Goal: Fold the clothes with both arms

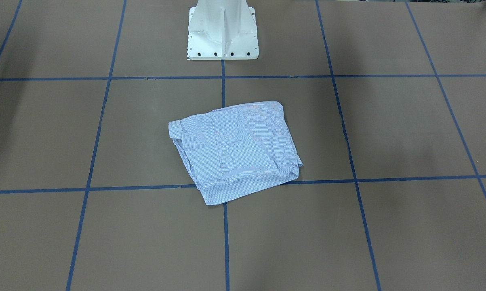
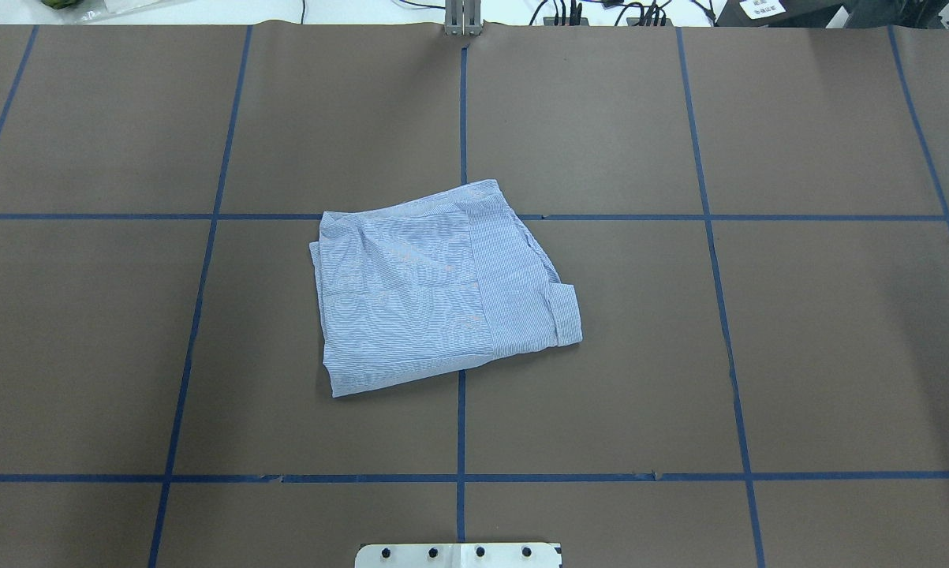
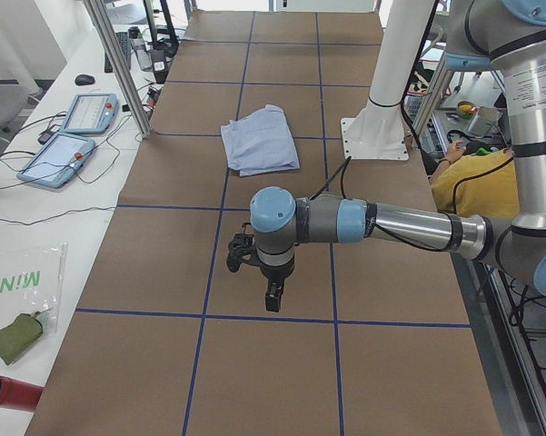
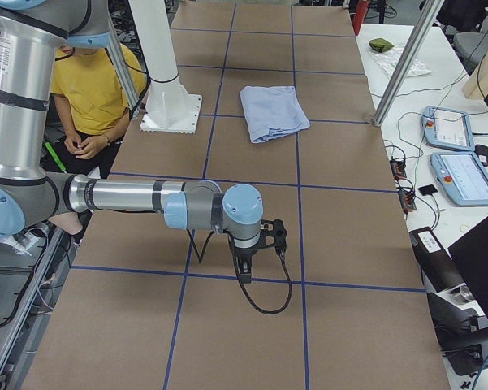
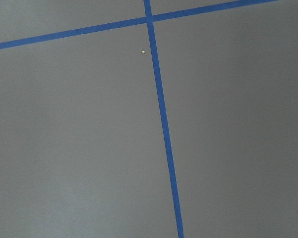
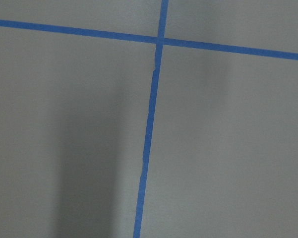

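The light blue striped shirt (image 1: 234, 151) lies folded into a rough rectangle on the brown table near the middle, in front of the pedestal; it also shows in the overhead view (image 2: 435, 288) and both side views (image 3: 259, 141) (image 4: 274, 112). No arm touches it. My left gripper (image 3: 273, 295) hangs well above bare table far toward the left end; I cannot tell whether it is open or shut. My right gripper (image 4: 242, 264) hangs well above the table far toward the right end; I cannot tell its state either. Both wrist views show only brown table and blue tape lines.
The white pedestal base (image 1: 222, 32) stands behind the shirt. A person in yellow (image 4: 85, 81) sits behind the table. Teach pendants (image 3: 68, 136) (image 4: 463, 154) lie on side benches beyond aluminium posts (image 3: 118, 64). Blue tape lines (image 2: 461, 434) grid the table.
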Controlling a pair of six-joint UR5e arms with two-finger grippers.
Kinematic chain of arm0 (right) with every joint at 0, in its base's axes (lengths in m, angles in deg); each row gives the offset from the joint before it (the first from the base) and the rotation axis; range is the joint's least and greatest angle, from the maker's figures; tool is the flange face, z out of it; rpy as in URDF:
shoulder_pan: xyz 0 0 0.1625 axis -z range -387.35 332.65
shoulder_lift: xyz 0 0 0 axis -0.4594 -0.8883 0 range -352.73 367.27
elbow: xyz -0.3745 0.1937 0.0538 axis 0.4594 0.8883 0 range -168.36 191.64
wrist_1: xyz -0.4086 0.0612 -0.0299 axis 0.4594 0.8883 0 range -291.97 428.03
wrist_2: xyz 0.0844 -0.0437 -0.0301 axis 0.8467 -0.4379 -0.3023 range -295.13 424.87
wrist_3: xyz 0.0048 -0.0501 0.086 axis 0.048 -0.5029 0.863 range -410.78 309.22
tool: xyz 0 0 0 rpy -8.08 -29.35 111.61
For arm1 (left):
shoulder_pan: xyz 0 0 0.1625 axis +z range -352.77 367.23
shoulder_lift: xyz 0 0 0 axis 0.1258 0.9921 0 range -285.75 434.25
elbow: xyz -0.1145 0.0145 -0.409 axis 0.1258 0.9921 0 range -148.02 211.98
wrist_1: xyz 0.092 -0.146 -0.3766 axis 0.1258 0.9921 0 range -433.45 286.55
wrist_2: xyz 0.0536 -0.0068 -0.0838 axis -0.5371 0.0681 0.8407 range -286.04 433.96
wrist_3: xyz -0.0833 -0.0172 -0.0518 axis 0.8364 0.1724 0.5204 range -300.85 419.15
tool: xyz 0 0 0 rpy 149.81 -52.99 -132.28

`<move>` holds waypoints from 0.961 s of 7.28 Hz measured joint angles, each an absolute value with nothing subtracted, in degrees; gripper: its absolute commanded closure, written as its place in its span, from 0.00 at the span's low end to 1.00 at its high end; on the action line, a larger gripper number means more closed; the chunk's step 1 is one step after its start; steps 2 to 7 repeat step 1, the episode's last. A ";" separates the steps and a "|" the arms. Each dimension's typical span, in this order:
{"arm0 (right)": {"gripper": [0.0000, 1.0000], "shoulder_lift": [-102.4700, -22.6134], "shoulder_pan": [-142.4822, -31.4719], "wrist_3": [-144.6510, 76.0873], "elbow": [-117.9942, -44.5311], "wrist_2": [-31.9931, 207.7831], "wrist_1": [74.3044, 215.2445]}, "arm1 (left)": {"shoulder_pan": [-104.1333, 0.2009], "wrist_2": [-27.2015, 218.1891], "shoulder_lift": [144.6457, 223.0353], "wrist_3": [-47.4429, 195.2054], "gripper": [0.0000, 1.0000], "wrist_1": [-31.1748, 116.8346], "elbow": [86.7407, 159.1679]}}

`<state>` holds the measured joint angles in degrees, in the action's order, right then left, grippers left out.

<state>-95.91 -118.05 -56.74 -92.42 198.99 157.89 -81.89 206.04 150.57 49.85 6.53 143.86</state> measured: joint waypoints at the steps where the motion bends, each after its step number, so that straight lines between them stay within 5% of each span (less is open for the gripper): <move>1: 0.00 -95.92 -118.05 -56.75 -92.42 198.99 157.86 | -81.89 206.01 150.55 49.89 0.00 6.53 143.83; 7: 0.00 -95.92 -118.05 -56.75 -92.42 198.99 157.86 | -81.89 206.01 150.55 49.89 0.00 6.53 143.83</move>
